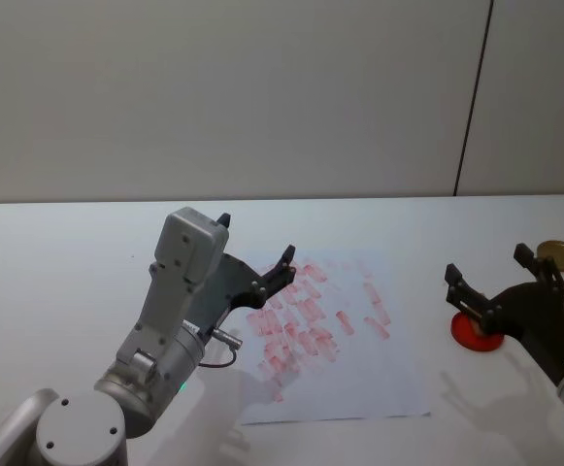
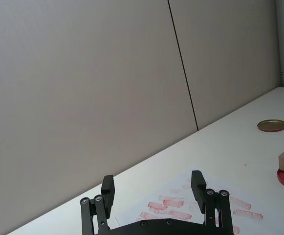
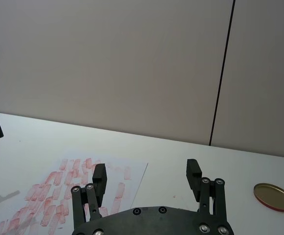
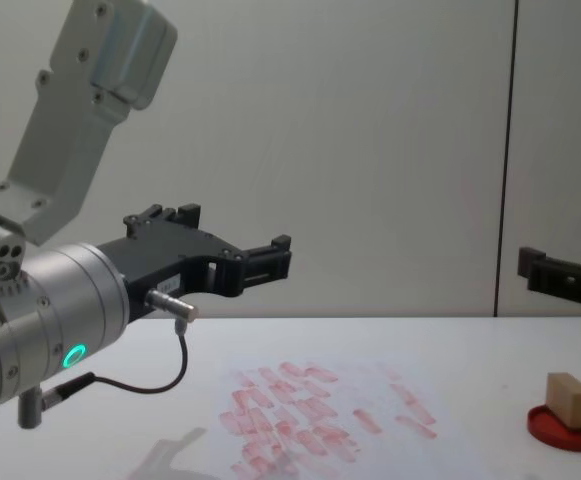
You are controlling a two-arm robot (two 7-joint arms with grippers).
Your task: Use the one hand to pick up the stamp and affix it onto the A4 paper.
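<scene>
Stamp (image 4: 570, 398) on the red pad (image 4: 568, 430)
Right hand (image 1: 488, 270) wide open above it; left hand (image 1: 257, 239) wide open over the A4 paper (image 1: 379, 379)

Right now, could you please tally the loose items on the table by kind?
Wooden stamp: 1
Red ink pad: 1
Gold lid: 1
Stamped A4 paper: 1
Total: 4

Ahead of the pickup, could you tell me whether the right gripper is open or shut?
Open: the right gripper shows its jaws wide apart, with nothing between them.
</scene>
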